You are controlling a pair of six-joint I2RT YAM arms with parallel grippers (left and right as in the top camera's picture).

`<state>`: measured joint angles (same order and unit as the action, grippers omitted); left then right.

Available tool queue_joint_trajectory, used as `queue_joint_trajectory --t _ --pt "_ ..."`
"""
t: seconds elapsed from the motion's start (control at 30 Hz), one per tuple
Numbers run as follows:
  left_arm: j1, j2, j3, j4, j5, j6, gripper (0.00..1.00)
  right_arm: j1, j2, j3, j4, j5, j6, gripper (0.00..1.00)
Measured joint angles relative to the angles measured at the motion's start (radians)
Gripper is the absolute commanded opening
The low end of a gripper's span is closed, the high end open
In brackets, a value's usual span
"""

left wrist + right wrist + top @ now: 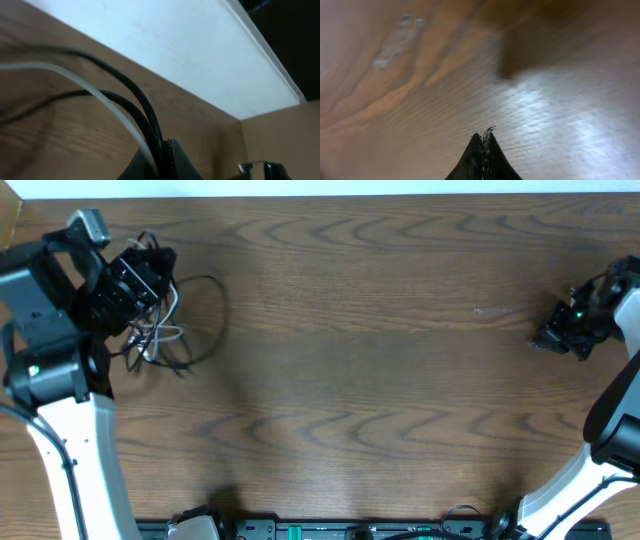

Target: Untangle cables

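A tangle of thin cables, black ones and one white, hangs over the far left of the wooden table. My left gripper sits over the tangle's top and is shut on the cables. In the left wrist view two black cords and the white cord run from between the jaws out over the table. My right gripper is at the far right, shut and empty, close above bare wood; its closed fingertips show in the right wrist view.
A white wall strip runs along the table's back edge. A pale scuff mark is on the wood ahead of the right gripper. Dark equipment lines the front edge.
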<state>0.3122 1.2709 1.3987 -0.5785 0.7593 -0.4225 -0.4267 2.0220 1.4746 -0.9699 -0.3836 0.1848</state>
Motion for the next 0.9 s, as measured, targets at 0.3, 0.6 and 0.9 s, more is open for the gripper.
queue_joint_trajectory --t 0.3,0.6,0.9 --pt "-0.171 0.055 0.0 0.097 0.067 -0.016 0.08 0.164 -0.001 0.0 0.069 -0.367 -0.239 0.28" --pt "-0.424 0.055 0.001 0.215 0.069 -0.105 0.08 0.337 -0.152 0.047 0.101 -0.463 -0.295 0.5" --pt "-0.602 0.1 0.005 0.188 0.02 -0.101 0.08 0.48 -0.359 0.088 0.108 -0.397 -0.294 0.52"
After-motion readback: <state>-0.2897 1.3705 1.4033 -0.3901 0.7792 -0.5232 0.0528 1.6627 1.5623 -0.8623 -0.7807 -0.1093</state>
